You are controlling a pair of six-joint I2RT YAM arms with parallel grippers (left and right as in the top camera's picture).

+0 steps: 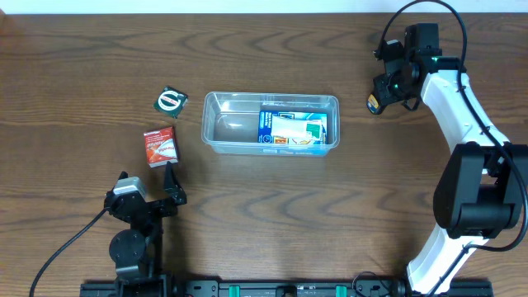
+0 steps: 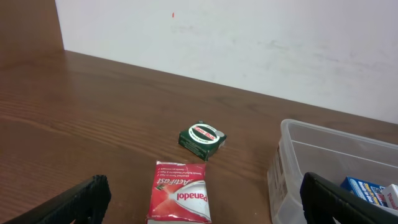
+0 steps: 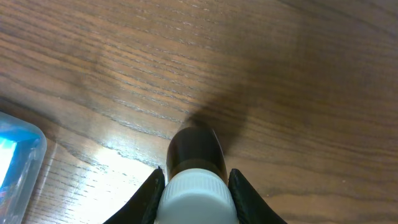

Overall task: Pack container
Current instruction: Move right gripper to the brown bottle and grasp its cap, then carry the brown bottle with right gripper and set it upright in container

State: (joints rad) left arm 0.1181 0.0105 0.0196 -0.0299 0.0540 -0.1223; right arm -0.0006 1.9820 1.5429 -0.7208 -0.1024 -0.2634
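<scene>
Container (image 1: 231, 124) left half free; blue box (image 1: 293, 129) fills right half; red box (image 1: 161, 148) before left claw (image 1: 148, 177).

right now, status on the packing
Left gripper open by red box. Right gripper shut on bottle, beside container. Boxes inside. Path clear.

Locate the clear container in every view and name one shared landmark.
Overhead: container in mid-frame.
Left wrist: right edge, cut off by the frame.
Right wrist: one corner at the lower left edge, left of the white-capped bottle.
Shared landmark: the blue box inside it.
</scene>
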